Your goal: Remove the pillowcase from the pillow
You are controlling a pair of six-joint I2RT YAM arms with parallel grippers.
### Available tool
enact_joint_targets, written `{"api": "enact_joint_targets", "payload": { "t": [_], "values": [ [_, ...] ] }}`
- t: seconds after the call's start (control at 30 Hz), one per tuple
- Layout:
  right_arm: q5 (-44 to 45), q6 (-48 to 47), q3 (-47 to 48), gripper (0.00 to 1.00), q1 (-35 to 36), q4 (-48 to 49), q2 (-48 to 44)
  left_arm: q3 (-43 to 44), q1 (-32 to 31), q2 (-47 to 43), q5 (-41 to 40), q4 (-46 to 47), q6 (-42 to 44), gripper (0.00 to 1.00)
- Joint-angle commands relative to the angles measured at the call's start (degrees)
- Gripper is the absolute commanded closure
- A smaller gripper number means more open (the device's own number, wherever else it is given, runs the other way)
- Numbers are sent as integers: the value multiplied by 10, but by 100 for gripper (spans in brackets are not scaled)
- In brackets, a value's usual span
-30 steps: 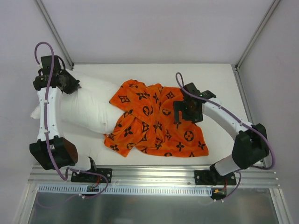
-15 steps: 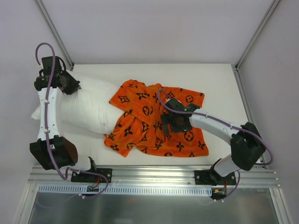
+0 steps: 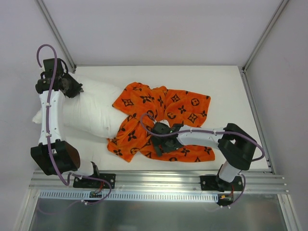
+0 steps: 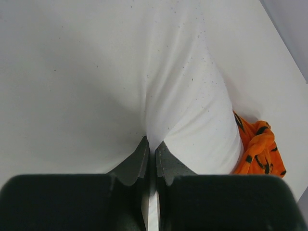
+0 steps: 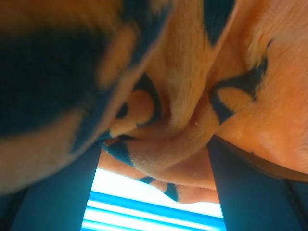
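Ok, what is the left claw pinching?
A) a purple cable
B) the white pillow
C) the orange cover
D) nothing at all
B: in the left wrist view the left gripper has its fingers closed on a fold of the pillow, and the orange pillowcase lies farther off, untouched by it.

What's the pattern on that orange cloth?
The pillowcase is bright orange with black flower, diamond and circle motifs, clearest in the top external view.
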Motion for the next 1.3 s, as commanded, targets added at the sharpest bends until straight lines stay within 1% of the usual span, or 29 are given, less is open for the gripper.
{"api": "enact_joint_targets", "payload": {
  "t": [0.0,0.03,0.1,0.13,0.2,0.23,0.27,0.3,0.33,0.37,0.4,0.43,0.5,0.53,0.6,0.63,0.67,0.7,0.73,0.8,0.83,0.97,1.1,1.17,1.27],
  "values": [
    [37,28,19,7,-3,9,21,2,-9,-25,18,9,2,100],
    [42,37,15,30,-7,6,16,4,-8,-26,17,9,3,100],
    [75,49,-2,69,-17,-6,1,7,-8,-28,12,9,9,100],
    [91,63,-10,99,-33,-24,-26,11,-7,-27,12,9,10,100],
    [130,69,-37,99,-63,-42,-66,13,-7,-26,14,9,13,100],
    [138,67,-45,99,-101,-56,-89,13,-6,-28,15,9,12,100],
    [150,56,-51,99,-125,-64,-145,13,-6,-29,15,9,11,100],
    [154,47,-55,99,-149,-73,-176,13,-6,-30,13,9,9,100],
    [158,22,-54,99,-201,-89,-207,12,-3,-34,10,9,6,100],
    [167,10,-50,99,-227,-94,-270,12,-1,-36,7,9,5,100],
    [171,-2,-35,99,-250,-101,-298,12,1,-39,3,8,3,100],
    [174,-11,-23,99,-301,-120,-324,11,8,-43,-3,8,2,100],
    [185,-32,0,99,-353,-139,-385,10,16,-47,-3,7,-3,100],
    [202,-32,21,99,-412,-166,-400,11,26,-49,2,7,-4,100],
    [172,-26,31,99,-487,-179,-443,11,36,-48,14,7,-9,100],
    [148,-29,29,99,-566,-174,-452,12,39,-46,18,8,-11,100],
    [113,-31,29,99,-601,-173,-456,12,44,-44,22,6,-12,100],
    [101,-37,28,99,-621,-174,-454,16,46,-41,23,7,-14,100],
    [81,-40,23,99,-664,-175,-450,17,48,-36,26,6,-16,100],
    [59,-39,15,99,-699,-176,-442,23,56,-32,30,7,-19,100],
    [47,-37,1,99,-706,-175,-441,26,59,-28,31,6,-19,100],
    [39,-29,-28,99,-736,-175,-441,48,81,-14,40,5,-18,100],
    [25,-24,-42,99,-786,-169,-453,62,118,0,65,3,-22,100],
    [23,-30,-42,99,-797,-163,-463,64,126,1,74,3,-23,100],
    [9,-52,-35,99,-792,-163,-467,58,129,0,88,4,-22,100]
  ]
}}
